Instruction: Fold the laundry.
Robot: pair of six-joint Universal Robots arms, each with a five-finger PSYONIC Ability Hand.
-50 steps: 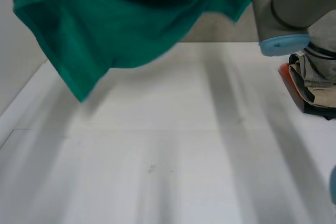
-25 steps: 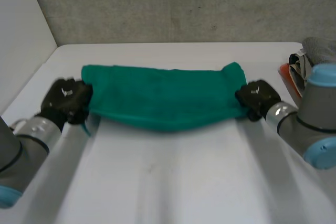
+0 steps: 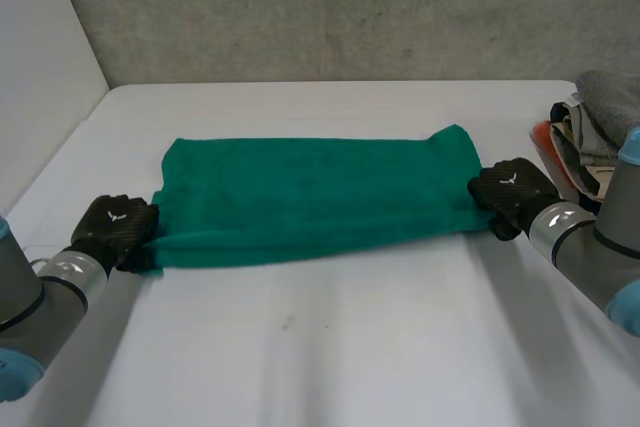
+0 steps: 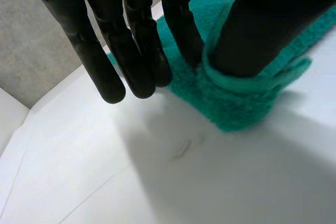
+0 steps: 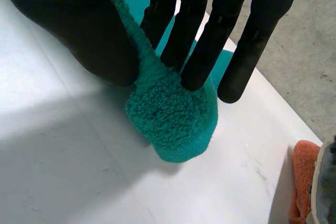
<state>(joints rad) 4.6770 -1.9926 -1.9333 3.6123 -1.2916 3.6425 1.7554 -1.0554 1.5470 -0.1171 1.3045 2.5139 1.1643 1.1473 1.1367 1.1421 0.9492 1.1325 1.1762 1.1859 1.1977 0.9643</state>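
Lying flat on the white table [image 3: 330,347], a green towel [image 3: 315,197] stretches as a wide band across the middle of the frame in the head view, its long side running left to right. Two layers show along its near edge. The far edge is fairly straight, and the far right corner pokes up a little.

Left hand [image 3: 118,230]: at the towel's near left corner, lower left of the frame, low on the table. In the left wrist view the corner of the towel [image 4: 236,103] is bunched and pinched between the thumb [image 4: 273,24] and the nearest finger. The fingers [image 4: 105,51] are straight and close side by side, their tips just off the towel's edge, over bare table.

Right hand [image 3: 510,192]: at the towel's right end, right of centre in the frame. In the right wrist view a rounded lump of towel [image 5: 176,119] sticks out past the fingertips. It is held between the thumb [image 5: 68,30] and straight fingers [image 5: 199,40] with gaps between them.

The towel lies taut between the two hands, one at each end.

Left arm [image 3: 30,297] enters from the lower left corner of the frame, right arm [image 3: 590,247] from the lower right.

Pile of clothes [image 3: 590,137]: at the right edge of the frame, just behind the right hand and apart from the towel, in grey, beige and orange. The orange cloth [image 5: 302,182] also shows in the right wrist view, beyond the fingertips.

Grey wall [image 3: 330,7] runs along the table's far side.
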